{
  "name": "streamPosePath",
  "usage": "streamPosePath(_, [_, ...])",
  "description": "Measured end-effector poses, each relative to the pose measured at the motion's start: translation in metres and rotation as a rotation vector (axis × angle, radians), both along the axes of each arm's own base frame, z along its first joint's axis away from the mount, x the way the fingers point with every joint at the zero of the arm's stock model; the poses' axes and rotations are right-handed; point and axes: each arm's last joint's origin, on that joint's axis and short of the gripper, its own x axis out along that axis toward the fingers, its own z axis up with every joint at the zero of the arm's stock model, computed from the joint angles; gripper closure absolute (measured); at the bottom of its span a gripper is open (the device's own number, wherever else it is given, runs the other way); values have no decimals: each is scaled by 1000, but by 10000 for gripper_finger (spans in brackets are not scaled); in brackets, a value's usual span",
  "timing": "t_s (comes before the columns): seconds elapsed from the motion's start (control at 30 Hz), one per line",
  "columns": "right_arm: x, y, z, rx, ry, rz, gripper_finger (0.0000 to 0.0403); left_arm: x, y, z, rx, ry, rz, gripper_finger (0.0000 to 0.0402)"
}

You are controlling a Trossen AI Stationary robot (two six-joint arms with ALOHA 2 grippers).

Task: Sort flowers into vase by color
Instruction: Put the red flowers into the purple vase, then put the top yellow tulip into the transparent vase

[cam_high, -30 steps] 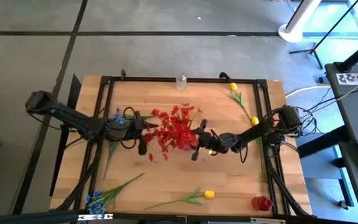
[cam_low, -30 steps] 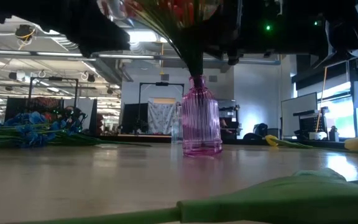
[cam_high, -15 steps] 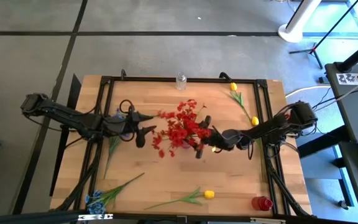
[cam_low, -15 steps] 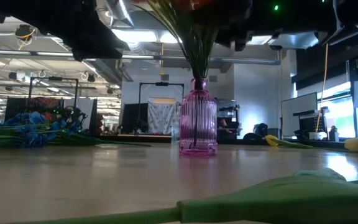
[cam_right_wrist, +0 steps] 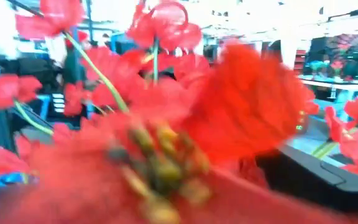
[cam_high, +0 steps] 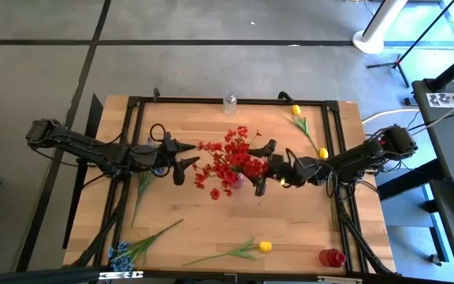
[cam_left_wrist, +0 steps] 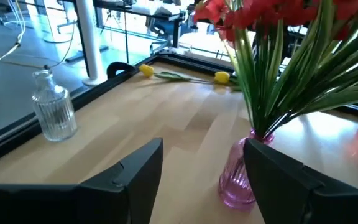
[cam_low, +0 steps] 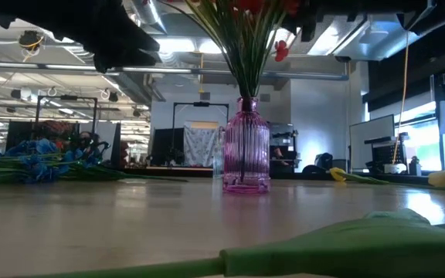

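The red flowers (cam_high: 227, 160) stand with their stems in the pink ribbed vase (cam_low: 246, 148) at the table's middle, fanned out above its neck. My left gripper (cam_high: 186, 155) is open just left of the bunch; in its wrist view its fingers stand apart short of the vase (cam_left_wrist: 240, 176). My right gripper (cam_high: 263, 167) is open at the right side of the blossoms, which fill its wrist view (cam_right_wrist: 166, 124). Yellow tulips (cam_high: 322, 152) lie at the far right and one (cam_high: 265, 246) near the front edge. Blue flowers (cam_high: 119, 254) lie at the near left.
A clear glass vase (cam_high: 229, 102) stands at the far edge and a red vase (cam_high: 332, 257) at the near right corner. More blue flowers (cam_high: 150, 150) lie under my left arm. A black frame (cam_high: 136, 106) runs round the wooden top.
Both grippers have opened and let go of the red flowers. My right gripper has risen a little. The stems, bunched tight before, have spread out in the pink vase, which now stands on its own a little to the side.
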Motion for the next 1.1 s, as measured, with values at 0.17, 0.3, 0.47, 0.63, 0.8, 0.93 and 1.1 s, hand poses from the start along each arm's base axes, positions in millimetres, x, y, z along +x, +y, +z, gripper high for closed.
streamPosePath(0.17, [-2, 0, 5, 17, -29, 41, 102, 1, 0, 5, -7, -58, -2, 183])
streamPosePath(0.3, [-3, 1, 10, 25, -79, 63, 102, 3, -1, 14, -13, -144, -7, 183])
streamPosePath(0.47, [-12, 0, 25, 31, -141, 96, 102, 4, -3, 20, 1, -199, -70, 183])
streamPosePath(0.63, [-28, -5, 47, 27, -192, 98, 102, 4, -4, 21, 26, -194, -78, 183])
streamPosePath(0.8, [-60, -19, 69, 35, -126, -103, 102, 4, -5, 20, 27, -187, -81, 183])
streamPosePath(0.93, [-90, -50, 68, 126, 32, -398, 105, 4, -8, 18, 28, -178, -96, 183])
streamPosePath(1.1, [-111, -110, 36, 346, 252, -660, 135, 10, -10, 13, 31, -156, -101, 183])
